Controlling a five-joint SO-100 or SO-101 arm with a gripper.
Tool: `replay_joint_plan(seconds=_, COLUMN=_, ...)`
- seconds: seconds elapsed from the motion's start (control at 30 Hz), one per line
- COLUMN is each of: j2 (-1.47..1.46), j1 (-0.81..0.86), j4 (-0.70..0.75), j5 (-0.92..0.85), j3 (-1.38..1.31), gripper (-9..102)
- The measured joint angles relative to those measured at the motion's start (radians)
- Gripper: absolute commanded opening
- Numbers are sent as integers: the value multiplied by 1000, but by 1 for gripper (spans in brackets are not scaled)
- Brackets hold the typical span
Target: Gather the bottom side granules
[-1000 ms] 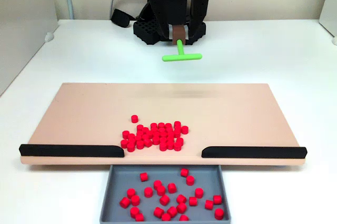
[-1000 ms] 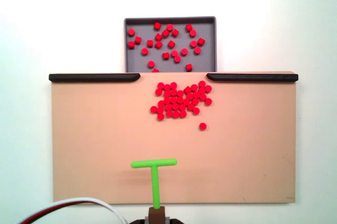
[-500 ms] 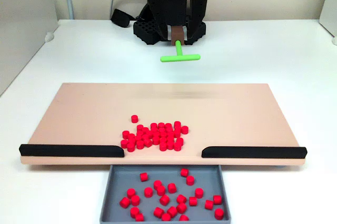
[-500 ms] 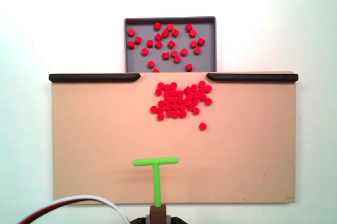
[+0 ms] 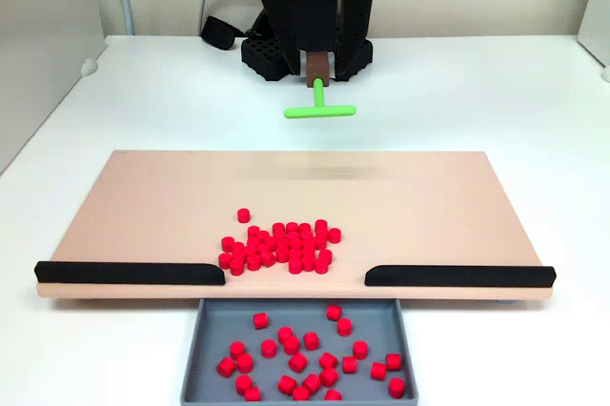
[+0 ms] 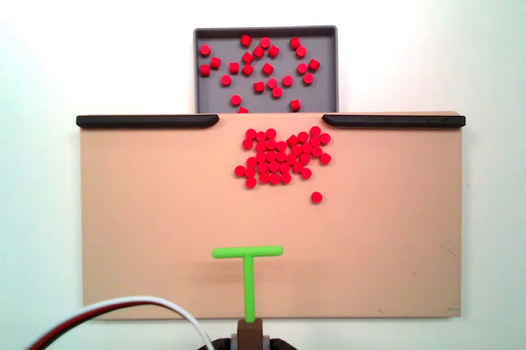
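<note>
Lying packed: granules (image 5: 282,247) (image 6: 281,155), glossy red stubby cylinders, one dense patch; tool (image 5: 318,71) clamped on green T-stick (image 6: 248,269).

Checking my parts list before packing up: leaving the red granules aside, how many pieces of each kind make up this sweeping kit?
Black rails: 2
Tan board: 1
Gray tray: 1
Green T-shaped stick: 1
Total: 5

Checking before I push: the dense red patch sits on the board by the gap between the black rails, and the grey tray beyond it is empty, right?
Not quite. The patch of granules does sit by the gap on the board, but the grey tray already holds loosely scattered red pieces, as both fixed views show.
</note>
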Motion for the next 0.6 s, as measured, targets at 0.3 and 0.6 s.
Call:
replay_joint_plan(seconds=0.3, j2=0, j1=15, j4=0, j5=-15, j3=0, gripper=1)
replay_joint_plan(seconds=0.6, j2=0, j1=15, j4=0, j5=-25, j3=0, gripper=1)
